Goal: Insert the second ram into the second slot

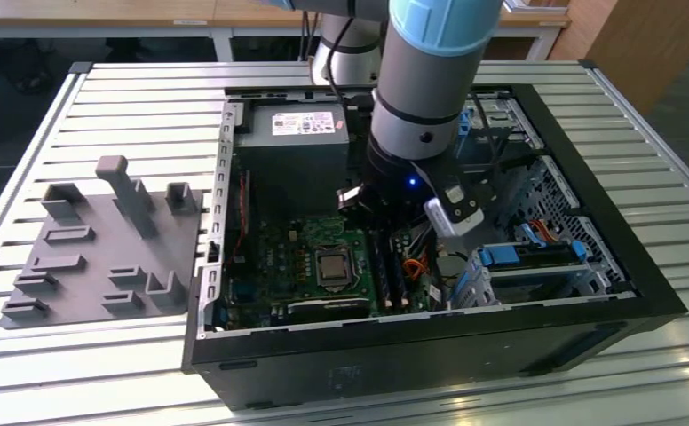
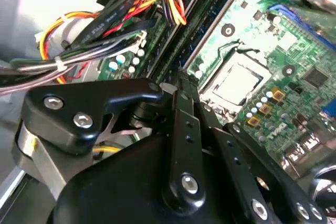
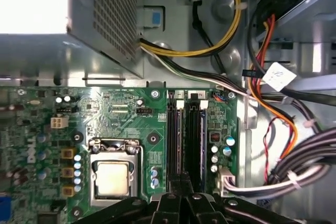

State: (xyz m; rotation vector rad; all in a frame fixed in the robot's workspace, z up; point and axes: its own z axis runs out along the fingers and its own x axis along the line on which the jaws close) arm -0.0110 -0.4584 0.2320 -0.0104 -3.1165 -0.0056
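Observation:
My gripper (image 1: 376, 224) reaches down inside the open computer case (image 1: 582, 346), over the memory slots (image 1: 389, 266) beside the processor socket. In both wrist views its black fingertips (image 3: 181, 184) are closed together, right above the dark parallel slots (image 3: 195, 135). A thin bluish edge (image 3: 178, 129) runs along the slot under the tips and looks like the second ram seen edge-on. I cannot tell whether the fingers pinch it or only rest on it. In the second wrist view the gripper (image 2: 180, 80) meets the slot rows (image 2: 199, 19) end-on.
A grey fixture tray (image 1: 96, 257) lies outside the case at the exterior view's left. Inside are the power supply (image 1: 291, 142), the processor socket (image 3: 113, 177), blue drive brackets (image 1: 534, 257) and cable bundles (image 3: 294, 171) close beside the slots.

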